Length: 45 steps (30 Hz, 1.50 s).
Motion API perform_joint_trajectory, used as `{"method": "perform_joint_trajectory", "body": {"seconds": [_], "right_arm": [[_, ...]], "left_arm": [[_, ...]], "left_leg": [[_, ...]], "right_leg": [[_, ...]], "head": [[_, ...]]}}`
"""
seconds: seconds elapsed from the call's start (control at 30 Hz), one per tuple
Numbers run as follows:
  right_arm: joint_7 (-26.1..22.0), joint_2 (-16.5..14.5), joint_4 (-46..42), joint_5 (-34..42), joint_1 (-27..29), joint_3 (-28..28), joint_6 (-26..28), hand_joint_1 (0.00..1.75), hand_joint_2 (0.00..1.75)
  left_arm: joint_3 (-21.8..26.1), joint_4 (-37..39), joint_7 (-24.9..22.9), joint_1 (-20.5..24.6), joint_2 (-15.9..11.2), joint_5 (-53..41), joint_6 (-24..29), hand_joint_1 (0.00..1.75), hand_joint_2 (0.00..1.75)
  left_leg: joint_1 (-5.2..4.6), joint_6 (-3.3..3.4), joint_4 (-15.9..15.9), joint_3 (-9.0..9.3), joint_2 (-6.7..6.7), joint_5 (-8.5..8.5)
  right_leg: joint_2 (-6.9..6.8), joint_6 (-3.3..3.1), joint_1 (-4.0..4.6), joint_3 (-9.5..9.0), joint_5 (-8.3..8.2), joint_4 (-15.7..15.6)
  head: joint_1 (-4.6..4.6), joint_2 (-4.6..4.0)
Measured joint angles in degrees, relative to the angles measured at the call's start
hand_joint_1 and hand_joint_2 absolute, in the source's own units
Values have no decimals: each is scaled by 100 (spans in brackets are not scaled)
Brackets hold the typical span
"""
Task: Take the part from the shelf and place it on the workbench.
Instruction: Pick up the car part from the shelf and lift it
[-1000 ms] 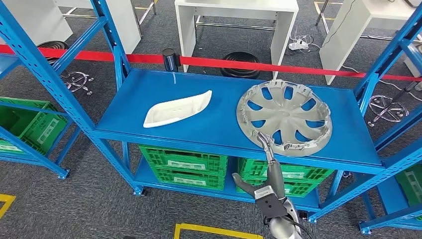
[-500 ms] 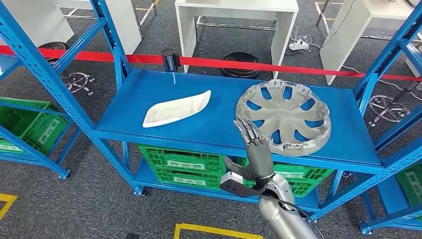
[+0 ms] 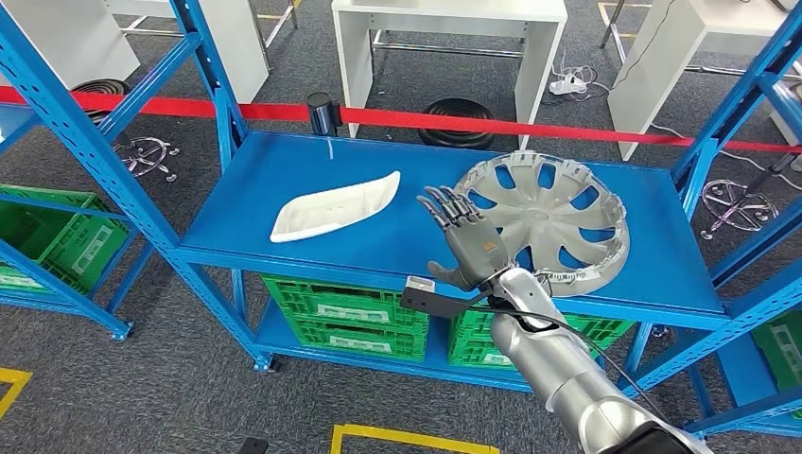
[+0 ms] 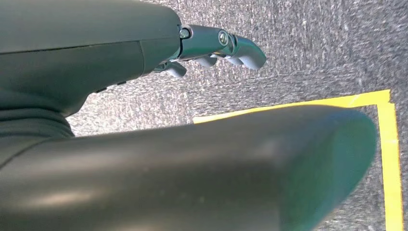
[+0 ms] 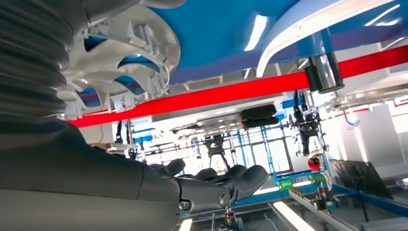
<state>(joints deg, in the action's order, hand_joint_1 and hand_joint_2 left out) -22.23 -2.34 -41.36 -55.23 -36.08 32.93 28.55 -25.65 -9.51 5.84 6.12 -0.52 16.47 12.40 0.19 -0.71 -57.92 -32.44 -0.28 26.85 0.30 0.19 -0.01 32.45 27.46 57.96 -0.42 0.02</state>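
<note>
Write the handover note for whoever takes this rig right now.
Right hand: open, fingers spread, raised above the blue shelf just beside the silver wheel cover, holding nothing.
Left hand: hangs over the carpet, holding nothing.
White curved part lies on the same shelf.
Done: nothing taken off the shelf.
Left: grasp the part, lift it, place it on the workbench.

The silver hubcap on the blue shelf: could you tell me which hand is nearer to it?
Right. The right hand hovers open above the hubcap at its left edge; the left hand hangs over the grey floor.
</note>
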Motion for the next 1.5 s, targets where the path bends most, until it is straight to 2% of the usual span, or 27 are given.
{"method": "perform_joint_trajectory", "body": {"seconds": [0.13, 0.47, 0.7, 1.13, 1.5], "right_arm": [[-140, 56, 79, 189, -38, 10, -134, 0, 175], [-95, 335, 97, 293, -60, -53, -554, 0, 175], [-16, 468, 87, 276, -39, -116, -652, 0, 175], [105, 892, -188, 110, 524, -462, -821, 0, 175], [185, 1041, -214, -7, 692, -643, -988, 0, 175]], "left_arm": [[1, 4, 14, -36, -4, 87, -27, 0, 0], [0, 7, 41, -93, -5, 150, -41, 0, 0], [1, 7, 85, -90, -3, 161, -39, 0, 0], [1, 11, 91, -123, -5, 196, -20, 0, 0], [1, 11, 118, -148, -5, 202, 5, 0, 0]], "left_leg": [[0, 1, 0, -1, 0, 1], [0, 1, 0, 0, 0, 1], [0, 1, 0, 1, 1, 1], [-1, 3, 0, -2, 0, 3], [-1, 3, 0, -1, 0, 3]], "right_leg": [[0, 1, -1, 1, 1, 0], [0, 1, -1, 1, 0, 0], [0, 1, -1, 3, 0, 0], [-1, 2, -3, 3, 1, -1], [-1, 2, -3, 3, 1, -1]], "head": [[0, 0], [0, 0], [0, 0], [0, 0], [0, 0]]}}
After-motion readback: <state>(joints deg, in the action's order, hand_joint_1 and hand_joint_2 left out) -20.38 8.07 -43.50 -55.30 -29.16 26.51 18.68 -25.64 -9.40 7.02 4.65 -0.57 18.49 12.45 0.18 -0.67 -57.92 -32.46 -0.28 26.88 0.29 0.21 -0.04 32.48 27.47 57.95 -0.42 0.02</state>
